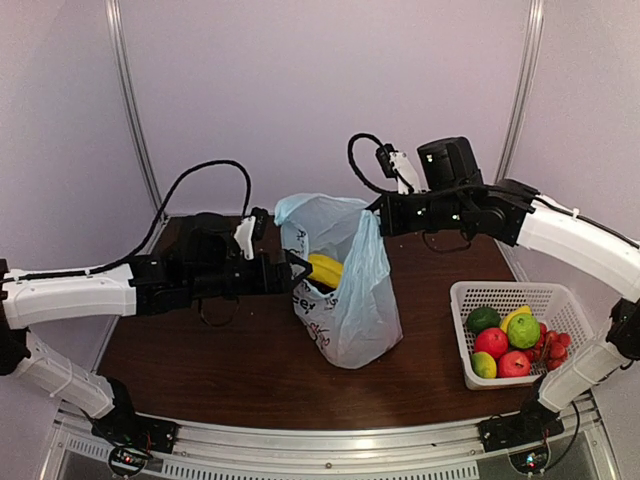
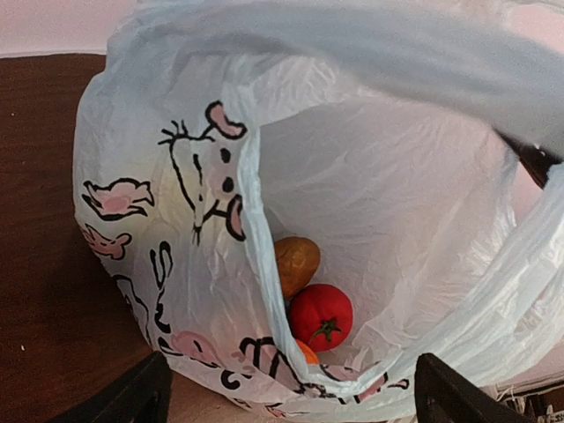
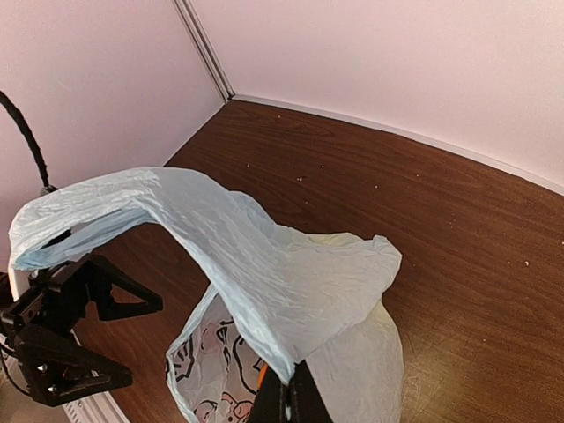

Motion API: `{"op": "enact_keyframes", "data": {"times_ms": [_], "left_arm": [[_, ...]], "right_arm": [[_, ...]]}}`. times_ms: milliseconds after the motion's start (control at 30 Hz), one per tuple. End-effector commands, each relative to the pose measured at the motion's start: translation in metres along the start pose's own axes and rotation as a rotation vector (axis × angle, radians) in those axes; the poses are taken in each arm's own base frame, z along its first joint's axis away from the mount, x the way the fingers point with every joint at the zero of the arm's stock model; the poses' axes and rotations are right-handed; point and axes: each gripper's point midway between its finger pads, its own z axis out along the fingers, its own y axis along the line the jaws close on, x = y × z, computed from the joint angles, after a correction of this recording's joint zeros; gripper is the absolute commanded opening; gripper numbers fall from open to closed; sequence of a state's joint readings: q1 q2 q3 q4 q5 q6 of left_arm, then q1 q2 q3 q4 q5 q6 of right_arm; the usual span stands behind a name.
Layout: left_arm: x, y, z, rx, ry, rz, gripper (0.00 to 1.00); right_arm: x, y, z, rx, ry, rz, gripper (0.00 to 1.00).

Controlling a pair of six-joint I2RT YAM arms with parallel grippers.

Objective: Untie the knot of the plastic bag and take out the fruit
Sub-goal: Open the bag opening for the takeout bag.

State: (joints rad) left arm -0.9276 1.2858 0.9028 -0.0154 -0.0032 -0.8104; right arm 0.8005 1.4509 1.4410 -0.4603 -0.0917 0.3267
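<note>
From above, the bag (image 1: 345, 300) stands in the middle of the tabletop (image 1: 200, 370). The right end effector (image 1: 378, 215) pinches the bag's top edge and holds it up high. I think that is to pull the mouth open. The left end effector (image 1: 292, 268) is at the mouth on the other side, likely ready to reach in. A yellow banana (image 1: 325, 270) peeks out of the bag. A white basket (image 1: 500, 288) sits well apart on the right with red and green fruit in it. It looks like the place where the fruit should go.

The left wrist camera looks down into the bag. The mouth is wide open and not tied. The left end effector's two dark fingers (image 2: 145, 397) sit in the bottom corners, spread far apart and gripping nothing. Deep in the bag a brown fruit (image 2: 297, 263) touches a red fruit (image 2: 321, 315). A bit of something orange shows just under them.

In the right wrist camera, the right end effector is pressed together on thin blue plastic at the bottom edge. The plastic rises from there and bends over toward the left, above the spread left end effector.

The tabletop is dark brown wood with a few tiny pale specks. The walls (image 3: 397, 62) are plain pale pink, with a metal pole (image 3: 207, 48) in the corner.
</note>
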Motion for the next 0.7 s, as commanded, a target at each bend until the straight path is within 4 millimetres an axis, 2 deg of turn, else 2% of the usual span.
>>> {"op": "enact_keyframes", "data": {"times_ms": [0,167,200,233,367,433,467,667], "left_arm": [[-0.013,0.004,0.016,-0.058,-0.06,-0.107,0.97],[-0.003,0.022,0.03,-0.157,-0.032,-0.105,0.97],[-0.002,0.025,0.031,-0.171,-0.031,-0.105,0.95],[0.0,0.028,0.032,-0.19,-0.028,-0.104,0.88],[0.004,0.038,0.028,-0.234,-0.024,-0.104,0.37],[0.005,0.04,0.025,-0.241,-0.021,-0.101,0.2],[0.005,0.04,0.023,-0.243,-0.019,-0.095,0.15],[0.005,0.041,0.015,-0.253,0.002,-0.062,0.0]], "right_arm": [[-0.014,0.0,-0.016,0.005,-0.062,0.021,0.0],[-0.013,-0.003,-0.019,0.015,-0.065,0.022,0.0],[-0.013,-0.003,-0.018,0.018,-0.064,0.02,0.0],[-0.012,-0.005,-0.019,0.026,-0.063,0.02,0.0],[-0.012,-0.012,-0.02,0.062,-0.072,0.022,0.0],[-0.013,-0.017,-0.022,0.095,-0.08,0.018,0.0],[-0.014,-0.021,-0.023,0.114,-0.083,0.016,0.0],[-0.037,-0.031,-0.03,0.177,-0.117,-0.002,0.0]]}}
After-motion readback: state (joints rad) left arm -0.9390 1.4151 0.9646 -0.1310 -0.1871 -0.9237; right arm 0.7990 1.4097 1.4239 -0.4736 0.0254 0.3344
